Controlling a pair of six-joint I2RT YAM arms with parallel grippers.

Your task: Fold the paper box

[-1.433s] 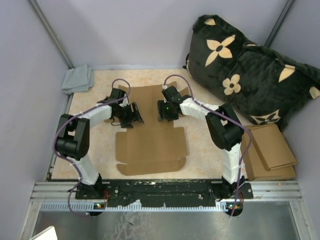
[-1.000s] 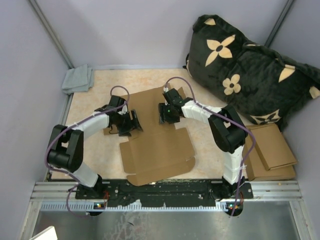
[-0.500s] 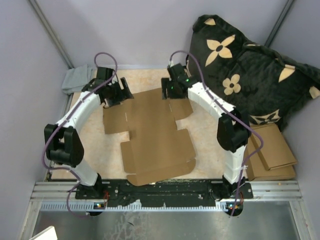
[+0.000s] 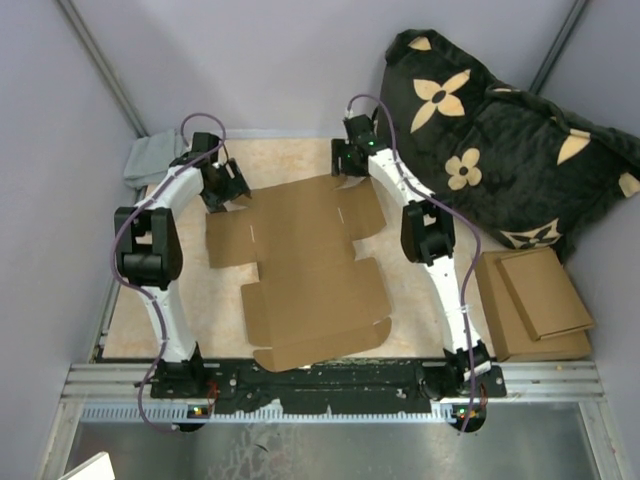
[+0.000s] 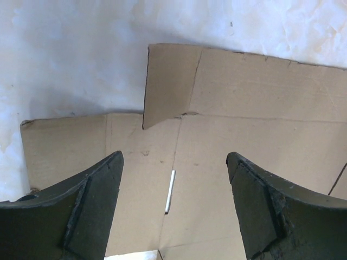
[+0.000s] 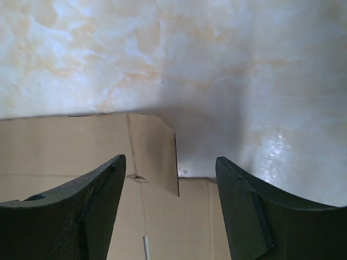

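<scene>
Saw the paper box (image 4: 310, 270) flat on the worktop (image 4: 190, 300).
Found left fingers (image 5: 81, 216) and right fingers (image 6: 76, 211) spread wide, empty, above its corners.

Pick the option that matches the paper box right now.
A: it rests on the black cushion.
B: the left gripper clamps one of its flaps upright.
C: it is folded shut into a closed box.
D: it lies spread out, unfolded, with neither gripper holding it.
D: the paper box lies spread open on the table, and the left gripper and right gripper are both open above its far corners, with nothing between their fingers.
</scene>
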